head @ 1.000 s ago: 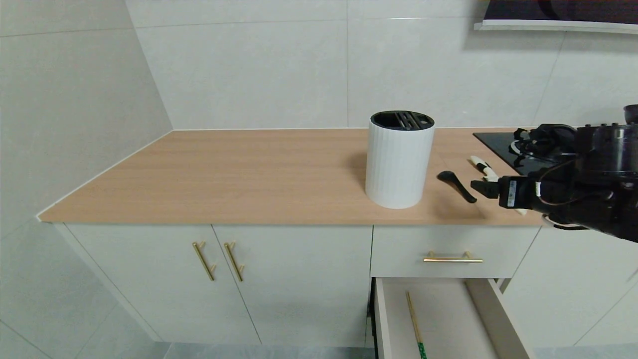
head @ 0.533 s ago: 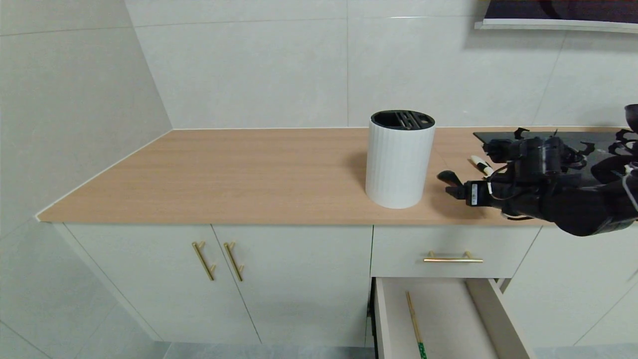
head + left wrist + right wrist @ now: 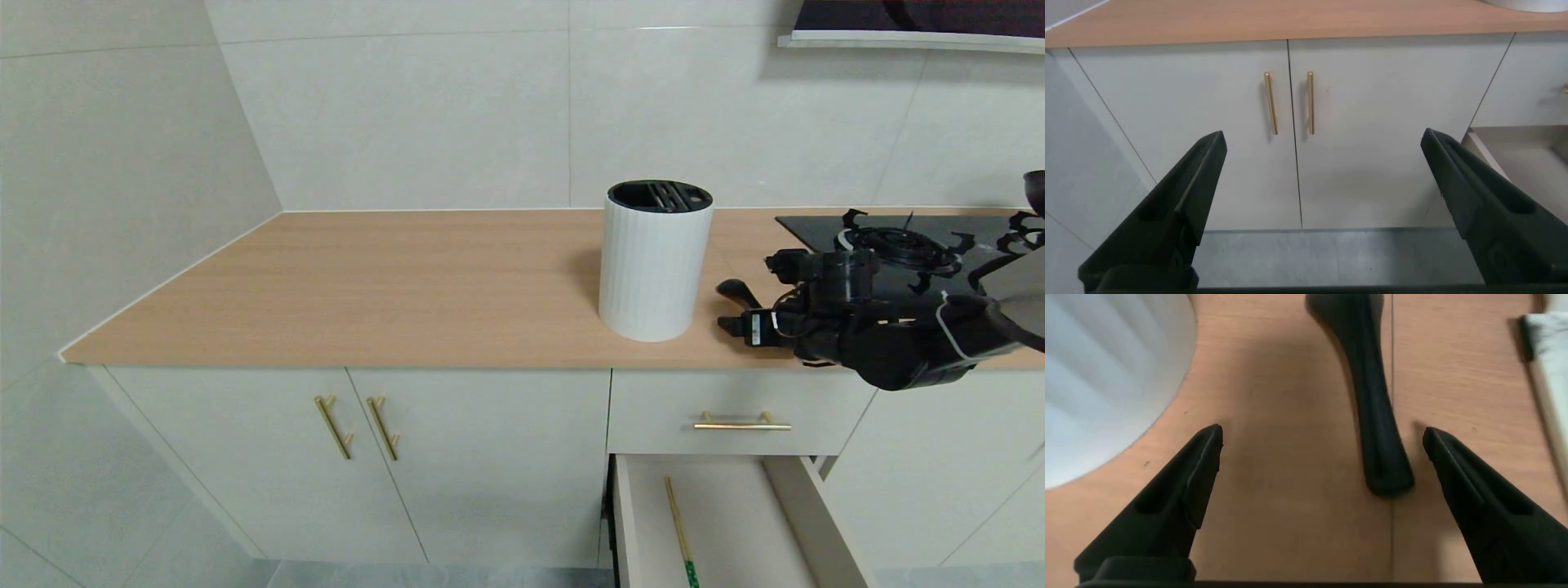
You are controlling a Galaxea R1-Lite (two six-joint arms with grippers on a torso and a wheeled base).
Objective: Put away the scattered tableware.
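- Countertop (image 3: 392,286): a wood-grain slab, walled at 12 o'clock and at 9 o'clock, with its front edge free at 6 o'clock. A wide bare stretch runs from the white holder out toward 9 o'clock.
- White holder (image 3: 655,273): a ribbed cylinder with a black slotted top, standing upright, set back from the front edge.
- Black spoon (image 3: 734,289): lies flat on the countertop at 3 o'clock from the holder, near it but not touching. Its handle runs toward the front edge.
- Right gripper (image 3: 739,322): sits low over the countertop near the front edge, at about 4 o'clock from the holder. In the right wrist view the gripper (image 3: 1319,457) has its fingers spread wide. The spoon (image 3: 1373,400) handle end lies between them, clear of both.
- White-handled utensil (image 3: 1550,371): lies just beyond the spoon, on the side away from the holder (image 3: 1102,384).
- Gas hob (image 3: 898,243): set into the countertop at 2 o'clock from the holder.
- Open drawer (image 3: 804,514): pulled out below the front edge at 6 o'clock. Chopsticks (image 3: 678,523) lie along its floor.
- Left gripper (image 3: 1323,212): fingers spread apart, held low and facing the cabinet doors (image 3: 1290,163), gripping nothing.
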